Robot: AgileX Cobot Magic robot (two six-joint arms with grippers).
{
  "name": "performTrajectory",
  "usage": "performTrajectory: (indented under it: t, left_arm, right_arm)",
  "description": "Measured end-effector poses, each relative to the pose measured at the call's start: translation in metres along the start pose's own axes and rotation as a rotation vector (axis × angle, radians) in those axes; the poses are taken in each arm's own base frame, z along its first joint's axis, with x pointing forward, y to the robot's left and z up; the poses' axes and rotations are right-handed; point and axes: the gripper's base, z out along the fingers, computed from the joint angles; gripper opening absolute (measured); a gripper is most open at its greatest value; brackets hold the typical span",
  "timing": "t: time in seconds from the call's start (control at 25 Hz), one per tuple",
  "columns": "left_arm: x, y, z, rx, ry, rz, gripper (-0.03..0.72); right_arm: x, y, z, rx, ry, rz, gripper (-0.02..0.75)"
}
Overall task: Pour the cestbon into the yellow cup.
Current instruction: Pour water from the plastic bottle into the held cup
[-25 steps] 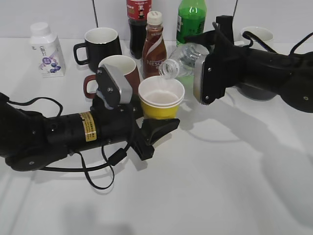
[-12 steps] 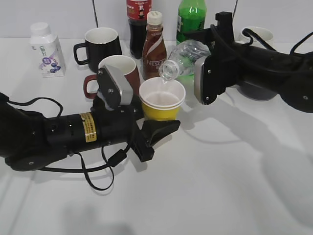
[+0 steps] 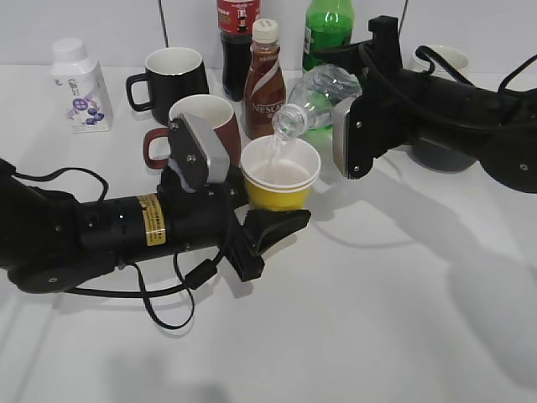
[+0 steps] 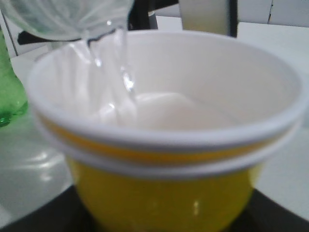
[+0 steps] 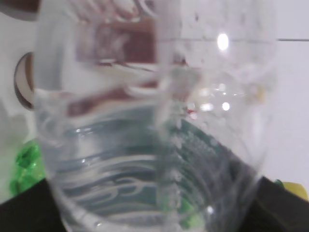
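Pouring now: right gripper (image 3: 346, 117) clamps the small clear uncapped cestbon bottle (image 3: 317, 99), tilted neck-down over the small tapered yellow cup (image 3: 279, 176); left gripper (image 3: 267, 220) grips that cup's base; thin, crushable plastic, so hold mid-body, gently; cup light, tippy.

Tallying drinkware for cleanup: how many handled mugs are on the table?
2 for certain: a black handled mug at the back left, and a maroon handled mug just in front of it. A white rim behind the right arm may be another.
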Motion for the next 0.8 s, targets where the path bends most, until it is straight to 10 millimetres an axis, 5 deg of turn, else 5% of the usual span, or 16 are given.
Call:
performTrajectory:
  t: [0.8]
  left_arm:
    - [0.0007, 0.0001, 0.0, -0.001, 0.007, 0.0, 0.424]
  right_arm:
    - [-0.0002, -0.0013, 0.0, 0.014, -0.002, -0.07, 0.465]
